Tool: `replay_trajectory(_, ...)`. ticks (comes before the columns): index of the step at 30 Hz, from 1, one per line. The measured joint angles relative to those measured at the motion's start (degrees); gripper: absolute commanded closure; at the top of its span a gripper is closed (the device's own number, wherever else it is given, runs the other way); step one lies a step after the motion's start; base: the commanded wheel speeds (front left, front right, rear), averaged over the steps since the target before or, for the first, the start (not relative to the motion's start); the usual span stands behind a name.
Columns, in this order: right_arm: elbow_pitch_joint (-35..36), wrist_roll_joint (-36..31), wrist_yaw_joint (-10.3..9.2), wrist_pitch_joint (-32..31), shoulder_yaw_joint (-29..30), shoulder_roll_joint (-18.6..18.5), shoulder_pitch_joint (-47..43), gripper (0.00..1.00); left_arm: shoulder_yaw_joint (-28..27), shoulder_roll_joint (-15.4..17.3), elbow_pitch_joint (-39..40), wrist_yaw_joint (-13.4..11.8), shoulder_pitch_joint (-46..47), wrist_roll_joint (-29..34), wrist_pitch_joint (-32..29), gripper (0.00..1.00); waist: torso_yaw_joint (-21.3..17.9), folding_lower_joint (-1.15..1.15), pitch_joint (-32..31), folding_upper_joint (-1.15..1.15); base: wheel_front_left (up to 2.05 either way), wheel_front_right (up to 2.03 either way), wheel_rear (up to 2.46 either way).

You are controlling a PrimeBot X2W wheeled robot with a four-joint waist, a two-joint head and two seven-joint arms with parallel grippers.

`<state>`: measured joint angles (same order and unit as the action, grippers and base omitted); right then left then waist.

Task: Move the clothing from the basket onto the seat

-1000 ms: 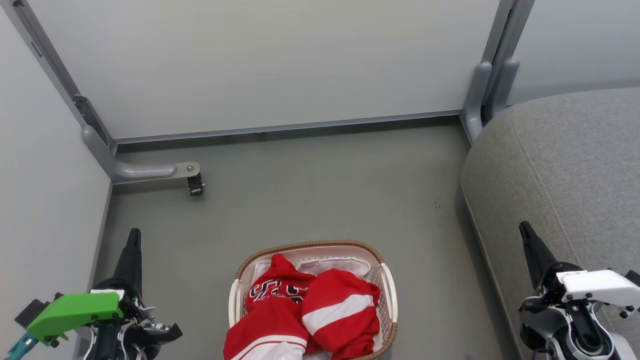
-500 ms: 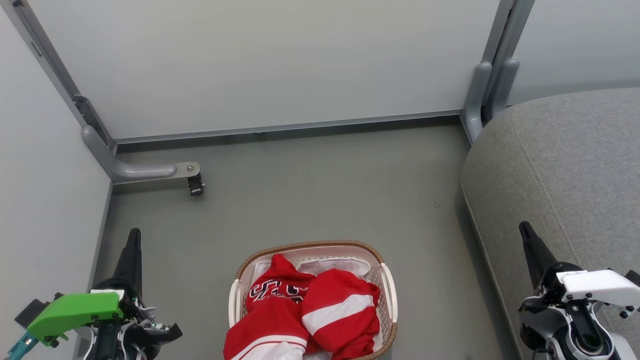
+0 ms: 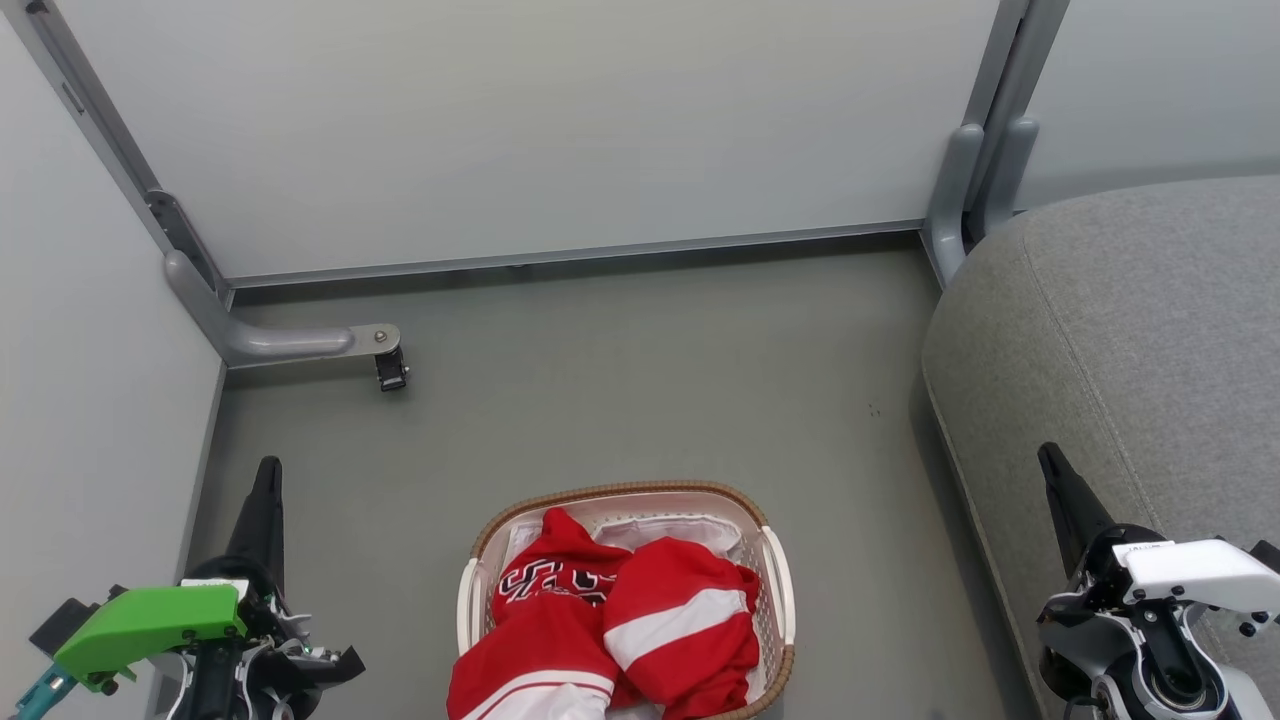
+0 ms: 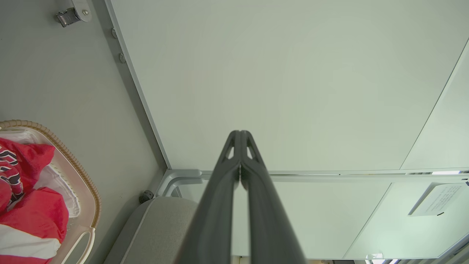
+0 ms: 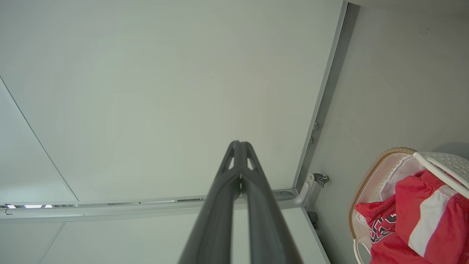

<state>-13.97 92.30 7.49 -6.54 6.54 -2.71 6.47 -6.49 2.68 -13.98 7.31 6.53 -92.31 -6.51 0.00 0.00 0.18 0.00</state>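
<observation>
The white basket (image 3: 775,580) with a brown rim stands on the floor at the bottom centre of the head view. Two red garments fill it: a jersey (image 3: 545,590) with black lettering on the left and a white-striped one (image 3: 685,620) on the right. The grey seat (image 3: 1130,330) rises at the right. My left gripper (image 3: 268,470) is shut and holds nothing, well left of the basket. My right gripper (image 3: 1048,455) is shut too, in front of the seat's edge. The left wrist view catches the basket (image 4: 78,172) and the right wrist view the clothing (image 5: 417,205).
Pale partition panels (image 3: 520,120) wall in the far side and the left. A grey support foot with a castor (image 3: 390,370) juts onto the floor at the back left. Open grey floor (image 3: 640,390) lies between the basket and the panels.
</observation>
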Motion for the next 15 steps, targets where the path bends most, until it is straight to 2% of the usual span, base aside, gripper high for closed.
replay_trajectory(15, 0.0, 0.0, 0.0, 0.0, 0.0, 0.0, 0.0, 1.0, 0.0, 0.0, 0.0, 0.0, 0.0, 0.0, 0.0, 1.0, 0.0, 0.0, 0.0, 0.0, 0.0, 0.0, 0.0)
